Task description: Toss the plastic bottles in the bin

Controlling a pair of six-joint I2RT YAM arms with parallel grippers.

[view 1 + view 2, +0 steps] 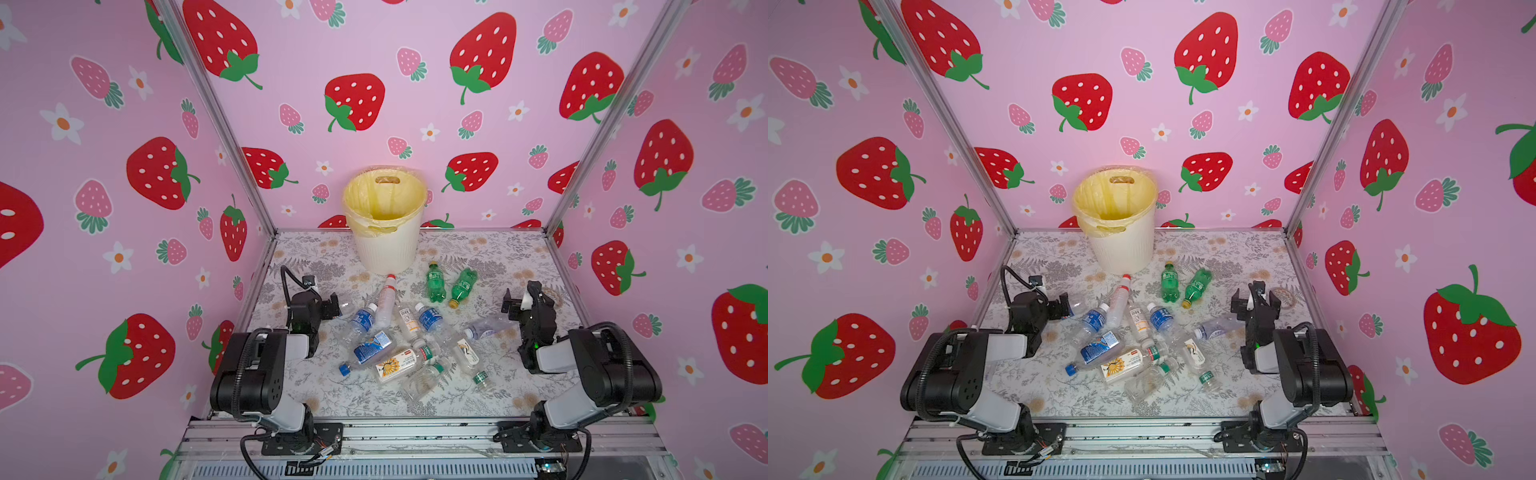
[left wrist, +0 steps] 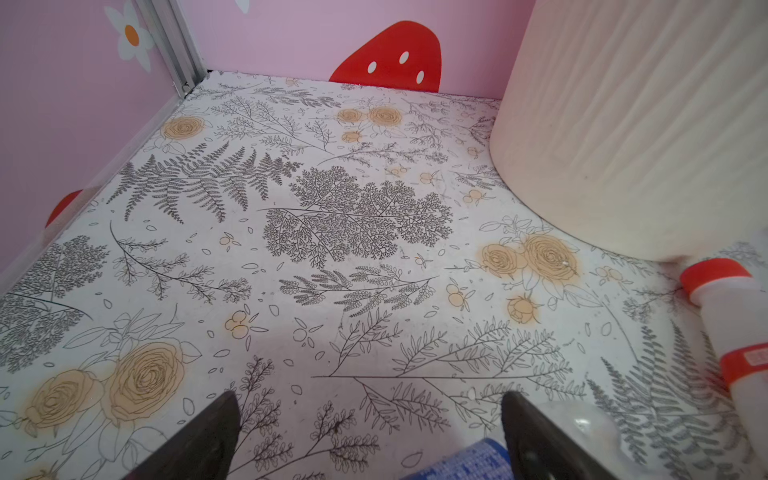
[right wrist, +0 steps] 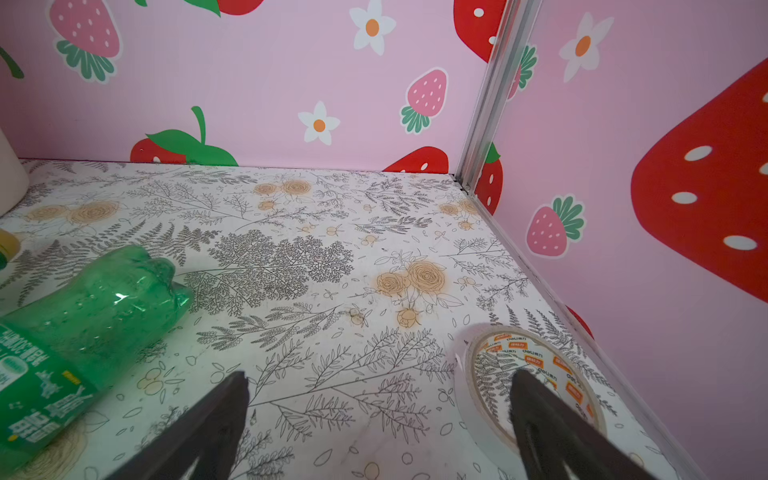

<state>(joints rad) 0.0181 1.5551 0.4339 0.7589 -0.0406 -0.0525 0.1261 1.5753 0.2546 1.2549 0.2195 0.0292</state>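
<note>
Pick not yet begun. Plastic bottles (image 1: 372,348) lay scattered mid-table, on the near side of the bin (image 1: 386,249); none visible inside it. Left gripper (image 2: 370,409) and right gripper (image 3: 378,386) were both wide open, empty. Next move, likely: descend on the nearest bottle and close across its body.

- Left gripper (image 2: 370,397): jaws wide apart over the floral table (image 2: 316,291).
- Red-capped bottle (image 2: 735,320) lies just beside the cream ribbed bin (image 2: 631,124).
- Blue-labelled bottle (image 2: 469,461) sits by one jaw.
</note>
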